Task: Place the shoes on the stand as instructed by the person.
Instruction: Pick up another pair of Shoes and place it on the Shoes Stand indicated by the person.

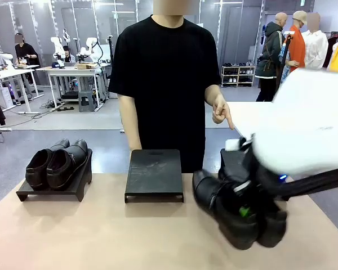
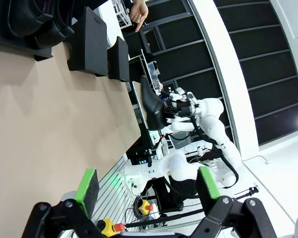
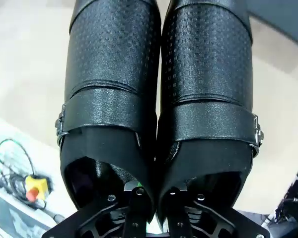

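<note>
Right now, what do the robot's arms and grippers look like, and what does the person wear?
The left gripper is black and jointed, with green pads. The right arm is white and rounded; the right gripper is black. The person wears a black short-sleeved T-shirt.

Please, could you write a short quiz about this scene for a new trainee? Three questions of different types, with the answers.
1. True or false: a pair of shoes sits on the left stand.
2. The right gripper is shut on: A) a stand; B) a second pair of shoes; C) one shoe.
3. Fill in: the person's hand points down toward the ___ stand.
Key: 1 true; 2 B; 3 right stand.
</note>
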Motion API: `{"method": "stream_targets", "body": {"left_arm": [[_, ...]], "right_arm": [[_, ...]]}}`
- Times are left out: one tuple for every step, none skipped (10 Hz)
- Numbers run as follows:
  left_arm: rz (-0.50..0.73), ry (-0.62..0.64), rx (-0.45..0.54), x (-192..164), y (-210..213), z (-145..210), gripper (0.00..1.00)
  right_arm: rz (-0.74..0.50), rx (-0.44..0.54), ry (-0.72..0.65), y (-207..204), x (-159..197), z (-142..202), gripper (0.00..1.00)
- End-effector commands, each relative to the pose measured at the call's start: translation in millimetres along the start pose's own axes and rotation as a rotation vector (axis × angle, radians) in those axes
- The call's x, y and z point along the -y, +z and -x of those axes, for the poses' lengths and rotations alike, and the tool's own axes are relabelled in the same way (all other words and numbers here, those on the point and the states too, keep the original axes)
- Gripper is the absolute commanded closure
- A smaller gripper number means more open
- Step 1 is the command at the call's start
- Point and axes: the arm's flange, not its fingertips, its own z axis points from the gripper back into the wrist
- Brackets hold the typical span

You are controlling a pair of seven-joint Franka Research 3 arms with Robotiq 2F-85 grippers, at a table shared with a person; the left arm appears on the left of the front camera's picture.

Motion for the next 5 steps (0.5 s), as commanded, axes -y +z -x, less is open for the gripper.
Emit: {"method": "stream_targets", "body": {"left_arm": [[0.007, -0.007, -0.008, 1, 2, 2, 0.00], [0.007, -0.007, -0.008, 1, 2, 2, 0.00], [0.007, -0.007, -0.008, 1, 2, 2, 0.00], [0.007, -0.007, -0.008, 1, 2, 2, 0.00], [0.007, -0.007, -0.008, 1, 2, 2, 0.00]], "right_arm": [[-0.041, 0.076, -0.001, 34, 38, 26, 1.00], [-0.001, 0.104, -0.003, 48, 51, 33, 1.00], [0.003, 0.121, 0.003, 57, 61, 38, 1.00], [-0.002, 0.138, -0.011, 60, 68, 42, 1.00], [-0.003, 0.153, -0.017, 61, 72, 46, 1.00]]}}
